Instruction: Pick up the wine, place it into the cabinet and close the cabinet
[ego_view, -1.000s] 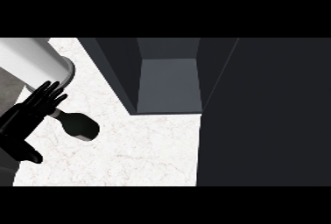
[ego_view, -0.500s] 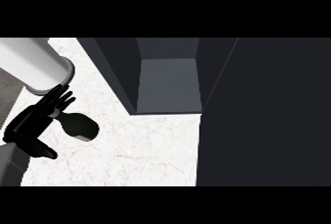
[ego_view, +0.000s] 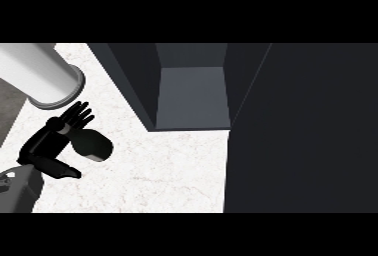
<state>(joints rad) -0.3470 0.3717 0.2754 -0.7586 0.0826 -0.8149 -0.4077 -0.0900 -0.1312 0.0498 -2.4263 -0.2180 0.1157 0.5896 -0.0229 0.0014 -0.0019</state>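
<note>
The wine bottle (ego_view: 94, 144) is a dark rounded shape seen from above, standing on the white marble counter (ego_view: 162, 170) at the left. My left hand (ego_view: 46, 145) is right against its left side, with straight fingers (ego_view: 75, 115) fanned past its far side and the thumb (ego_view: 63, 170) spread out near its close side. The hand is open and nothing is curled round the bottle. The cabinet (ego_view: 190, 95) stands open at the top centre, showing a grey inner floor. My right hand does not show.
A wide dark panel (ego_view: 303, 130), probably the cabinet's door, fills the right side of the view. A large white cylinder (ego_view: 40, 75) lies at the top left, close to my fingertips. Bare counter lies between the bottle and the cabinet.
My left hand has moved in from the left edge up to the bottle, and its thumb is still spread out. The bottle and the cabinet have not moved.
</note>
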